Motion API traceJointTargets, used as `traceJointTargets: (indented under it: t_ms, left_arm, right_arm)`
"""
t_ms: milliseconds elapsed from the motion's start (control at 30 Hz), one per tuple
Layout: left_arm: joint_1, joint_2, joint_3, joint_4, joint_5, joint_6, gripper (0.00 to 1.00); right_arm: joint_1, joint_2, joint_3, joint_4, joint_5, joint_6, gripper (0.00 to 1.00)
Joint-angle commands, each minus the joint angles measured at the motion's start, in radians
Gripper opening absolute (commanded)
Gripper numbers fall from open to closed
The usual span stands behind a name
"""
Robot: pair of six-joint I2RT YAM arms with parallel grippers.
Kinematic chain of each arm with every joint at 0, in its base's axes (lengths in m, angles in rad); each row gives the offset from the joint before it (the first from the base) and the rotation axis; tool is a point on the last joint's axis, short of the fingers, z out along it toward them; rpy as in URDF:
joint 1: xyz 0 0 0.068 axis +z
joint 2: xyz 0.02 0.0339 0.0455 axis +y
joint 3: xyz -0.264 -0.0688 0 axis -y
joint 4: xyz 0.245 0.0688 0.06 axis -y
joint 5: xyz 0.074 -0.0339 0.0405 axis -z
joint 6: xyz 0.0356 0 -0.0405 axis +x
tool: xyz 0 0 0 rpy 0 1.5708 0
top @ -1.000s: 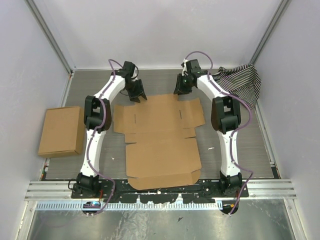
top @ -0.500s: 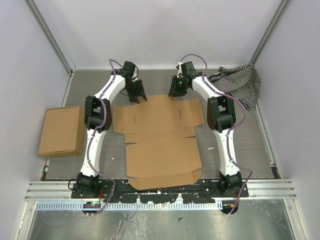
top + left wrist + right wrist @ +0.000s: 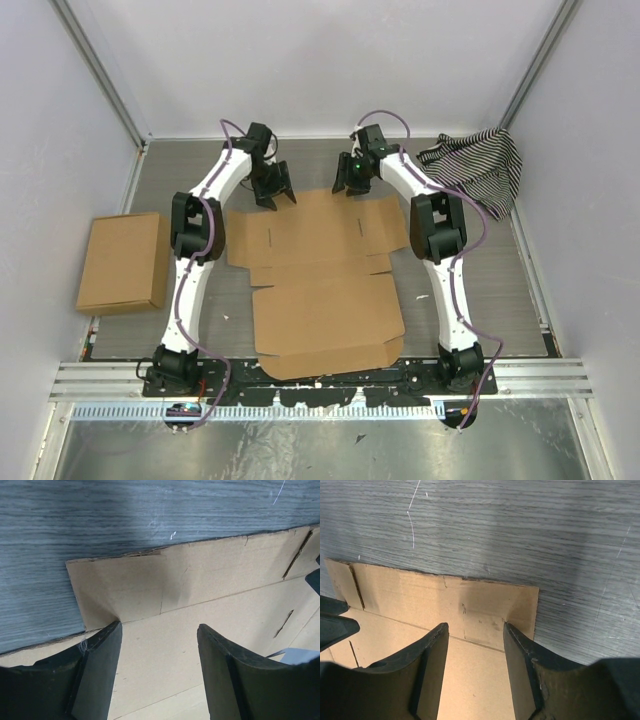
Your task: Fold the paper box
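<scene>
Paper box (image 3: 325,300) seen as matt brown cardboard with rough cut edges, table (image 3: 500,290) finished in grey brushed wood grain, fingers (image 3: 97,675) formed of dull black plastic

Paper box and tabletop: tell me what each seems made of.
Paper box: brown cardboard, matte and unprinted; creases, cut slits and slightly ragged edges show it. Tabletop: grey streaked grain with faint scratches, likely laminate or vinyl, not certain.
</scene>
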Motion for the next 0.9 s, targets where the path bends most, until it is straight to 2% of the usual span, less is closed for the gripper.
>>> traceJointTargets:
  t_ms: [0, 200, 300, 633, 733, 867]
  left_arm:
    - [0.009, -0.032, 0.007, -0.049, -0.018, 0.026, 0.69]
    - [0.051, -0.199, -0.073, -0.037, -0.023, 0.021, 0.73]
    - [0.070, -0.313, -0.169, -0.024, -0.024, 0.021, 0.73]
    - [0.072, -0.742, -0.776, 0.100, -0.012, 0.016, 0.75]
    - [0.071, -0.814, -0.917, 0.134, -0.003, 0.014, 0.75]
    - [0.071, -0.846, -1.027, 0.133, 0.026, 0.023, 0.75]
  right_arm:
    - [0.002, 0.003, -0.031, -0.024, 0.083, -0.005, 0.54]
    - [-0.007, -0.192, -0.108, 0.040, 0.125, -0.005, 0.54]
    - [-0.023, -0.303, -0.173, 0.040, 0.149, -0.005, 0.54]
    - [-0.087, -0.630, -0.590, -0.017, 0.189, -0.029, 0.53]
    - [-0.097, -0.665, -0.692, -0.018, 0.162, -0.029, 0.52]
    - [-0.100, -0.716, -0.803, -0.015, 0.083, -0.025, 0.52]
